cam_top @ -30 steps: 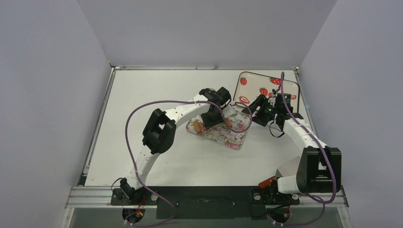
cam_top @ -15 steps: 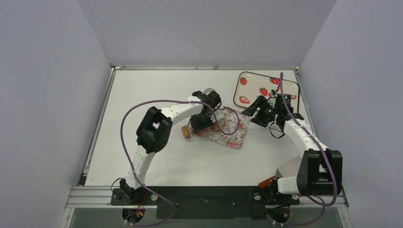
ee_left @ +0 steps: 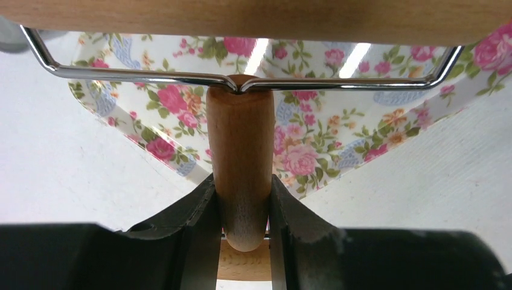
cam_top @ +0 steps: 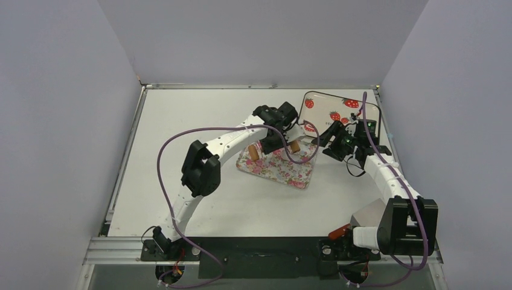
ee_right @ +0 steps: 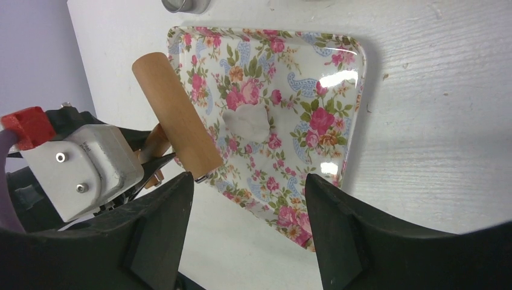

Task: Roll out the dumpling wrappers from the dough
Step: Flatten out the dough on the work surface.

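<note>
A white, faintly grained desk (cam_top: 181,121) fills the floor of a plain booth, closed in by pale lavender-grey walls (cam_top: 241,36) on three sides, with a metal rail (cam_top: 241,244) along the near edge where the arms are bolted. Toward the far right corner lies a strawberry tray (cam_top: 326,103); just beside it, nearer the middle, sits a floral tray (ee_right: 356,90) set askew on the desk. The dough (ee_right: 246,122) is a small whitish lump near the middle of the floral tray. The left fingers (ee_left: 193,217) are clamped narrowly on the wooden handle (ee_left: 240,163) of a brown roller (ee_right: 175,115), which lies across the tray's edge just beside the dough and apart from it; whether it rests on the tray I cannot tell. The right fingers (ee_right: 338,223) stand wide with nothing between them, by the floral tray's far right corner. A silver ring (ee_right: 186,5) sits on the desk just beyond the floral tray.
</note>
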You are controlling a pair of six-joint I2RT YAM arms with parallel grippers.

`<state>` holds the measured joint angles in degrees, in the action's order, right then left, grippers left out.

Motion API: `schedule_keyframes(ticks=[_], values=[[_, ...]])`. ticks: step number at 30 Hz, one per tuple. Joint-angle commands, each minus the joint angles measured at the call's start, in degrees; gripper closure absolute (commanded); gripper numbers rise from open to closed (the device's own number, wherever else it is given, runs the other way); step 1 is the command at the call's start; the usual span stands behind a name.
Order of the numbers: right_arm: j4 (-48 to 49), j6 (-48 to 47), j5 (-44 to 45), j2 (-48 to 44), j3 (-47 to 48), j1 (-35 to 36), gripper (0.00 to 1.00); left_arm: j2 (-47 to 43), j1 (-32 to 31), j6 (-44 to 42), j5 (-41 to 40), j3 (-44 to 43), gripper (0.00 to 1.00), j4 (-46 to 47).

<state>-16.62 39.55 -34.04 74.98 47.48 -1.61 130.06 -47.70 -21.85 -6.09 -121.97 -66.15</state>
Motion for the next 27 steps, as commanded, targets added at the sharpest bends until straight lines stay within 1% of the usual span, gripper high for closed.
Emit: schedule_keyframes(ticks=[1,4,6,7,11,17,19,21,22,25,26,27], values=[[0.0,-1.1,-0.1,-2.6,1.2,-0.5,0.37,4.3,-0.5,-0.9,-0.8,-6.0,1.00,-3.8],[-0.7,-1.6,0.1,-3.0,1.2,-0.8,0.37,5.8,-0.7,-1.0,-0.6,-5.9,1.00,-3.9],[-0.9,-1.7,0.0,-3.1,0.9,-1.0,0.37,7.0,-0.7,-0.7,-0.9,-4.7,1.00,-4.5],[-1.0,-1.7,0.0,-3.3,0.8,-1.1,0.37,7.3,-0.7,-0.5,-1.1,-2.7,1.00,-4.2],[-1.2,-1.8,0.2,-4.0,0.2,-1.3,0.37,6.8,-0.6,0.1,-2.1,4.1,1.00,-1.8],[-1.2,-1.9,0.2,-4.1,0.1,-1.8,0.37,6.3,-0.9,0.5,-2.4,7.3,1.00,-0.9],[-1.3,-2.0,0.1,-4.1,0.3,-1.8,0.37,5.1,-0.8,0.7,-1.2,7.9,1.00,-0.8],[-1.3,-2.1,0.2,-4.3,0.5,-1.9,0.37,3.7,-0.7,1.7,1.5,7.0,1.00,-1.2],[-1.4,-2.5,0.2,-4.7,0.5,-1.8,0.37,3.3,-0.3,2.1,2.9,4.8,1.00,-2.3],[-0.9,-3.9,0.6,-6.6,0.5,-2.0,0.37,2.9,1.1,5.4,10.3,-2.1,1.00,-6.6],[0.5,-5.1,0.6,-8.8,0.4,-2.0,0.37,2.3,1.2,5.8,11.3,-4.1,1.00,-7.7],[1.6,-5.7,0.5,-10.2,0.0,-2.0,0.36,1.6,1.3,6.6,12.5,-4.3,1.00,-7.7]])
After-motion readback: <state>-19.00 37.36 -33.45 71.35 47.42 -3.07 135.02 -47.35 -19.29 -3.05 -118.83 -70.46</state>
